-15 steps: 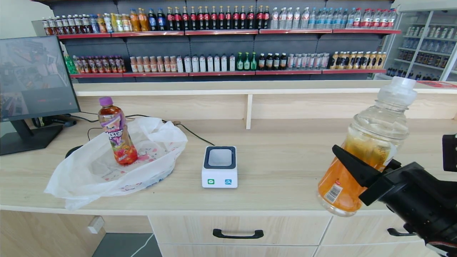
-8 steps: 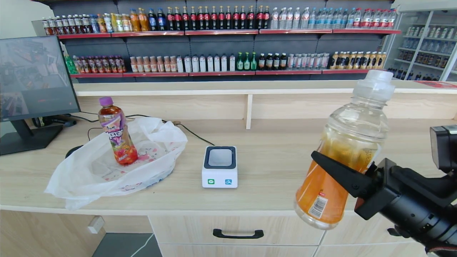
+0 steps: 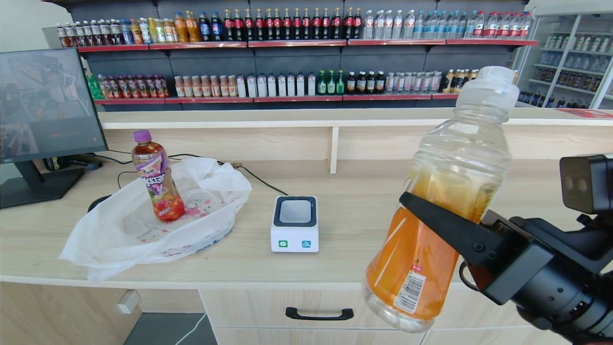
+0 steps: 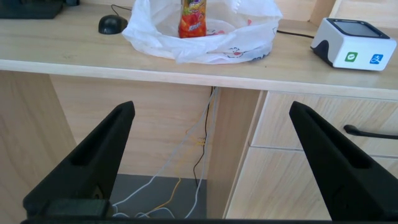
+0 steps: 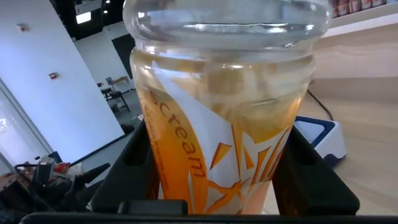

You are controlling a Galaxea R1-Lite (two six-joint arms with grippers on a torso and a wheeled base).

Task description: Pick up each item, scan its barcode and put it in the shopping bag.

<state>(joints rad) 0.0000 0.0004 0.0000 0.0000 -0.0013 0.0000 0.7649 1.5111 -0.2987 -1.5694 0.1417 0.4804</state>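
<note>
Our right gripper [image 3: 440,215] clamps the bottle [image 3: 421,258], tilted cap-up with its barcode [image 3: 408,292] low, the scanner [image 3: 294,224] well to its left; our left gripper [image 4: 211,112] stands open.

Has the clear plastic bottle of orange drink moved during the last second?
Yes. The clear plastic bottle of orange drink has moved to the robot's left, toward the white square scanner.

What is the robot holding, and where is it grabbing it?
The right end effector grips the orange drink bottle around its middle, above the barcode label. The left end effector is open and holds nothing.
</note>
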